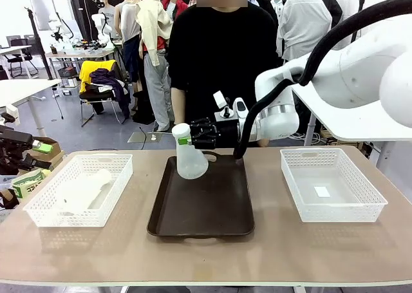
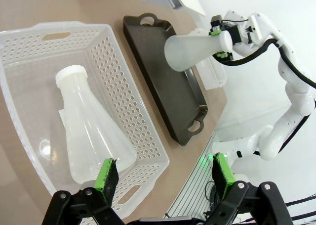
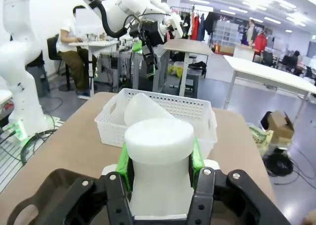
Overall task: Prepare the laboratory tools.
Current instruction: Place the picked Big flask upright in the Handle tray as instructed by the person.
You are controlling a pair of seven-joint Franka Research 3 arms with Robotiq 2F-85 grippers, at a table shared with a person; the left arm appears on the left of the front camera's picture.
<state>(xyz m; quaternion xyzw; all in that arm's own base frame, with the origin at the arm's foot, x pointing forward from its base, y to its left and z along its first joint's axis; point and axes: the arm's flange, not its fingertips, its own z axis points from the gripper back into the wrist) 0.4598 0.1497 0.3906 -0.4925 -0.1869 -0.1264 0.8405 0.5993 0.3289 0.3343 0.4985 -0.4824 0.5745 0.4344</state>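
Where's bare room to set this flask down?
The tray is bare nearer than the flask in the right gripper. The right basket holds just a small white patch. The left basket is crowded by a lying flask.

Right arm (image 1: 347, 67) reaching toward the middle, jaws clamped, left arm (image 3: 133, 7) raised, jaws spread wide

No legible text, brand, number or sign. Print on the green-and-white carton (image 1: 28, 182) at 9 o'clock in the front view is too small to read.
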